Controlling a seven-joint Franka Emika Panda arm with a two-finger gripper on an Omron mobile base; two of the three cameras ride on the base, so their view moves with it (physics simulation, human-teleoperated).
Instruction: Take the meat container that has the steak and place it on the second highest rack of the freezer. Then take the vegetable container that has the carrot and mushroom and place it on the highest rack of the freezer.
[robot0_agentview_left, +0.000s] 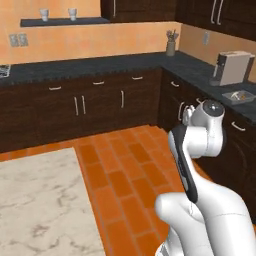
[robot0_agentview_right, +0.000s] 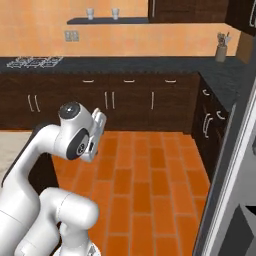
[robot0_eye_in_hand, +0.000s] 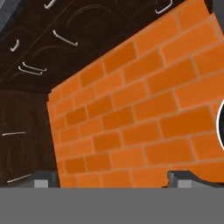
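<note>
Low in the hand view, your hand (robot0_eye_in_hand: 113, 178) has its tips spread wide with nothing between them, aimed at the orange brick floor (robot0_eye_in_hand: 144, 109). At right of the left base view a tray, probably the vegetable container (robot0_agentview_left: 239, 95), sits on the counter (robot0_agentview_left: 200, 70) beside a boxy appliance (robot0_agentview_left: 232, 67); swinging over could clip that.

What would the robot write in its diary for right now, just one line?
gripper: open, holding nothing | faces: orange brick floor, dark cabinets | vegetable container: on counter beside boxy appliance | step: meat container put away, vegetable container next
</note>
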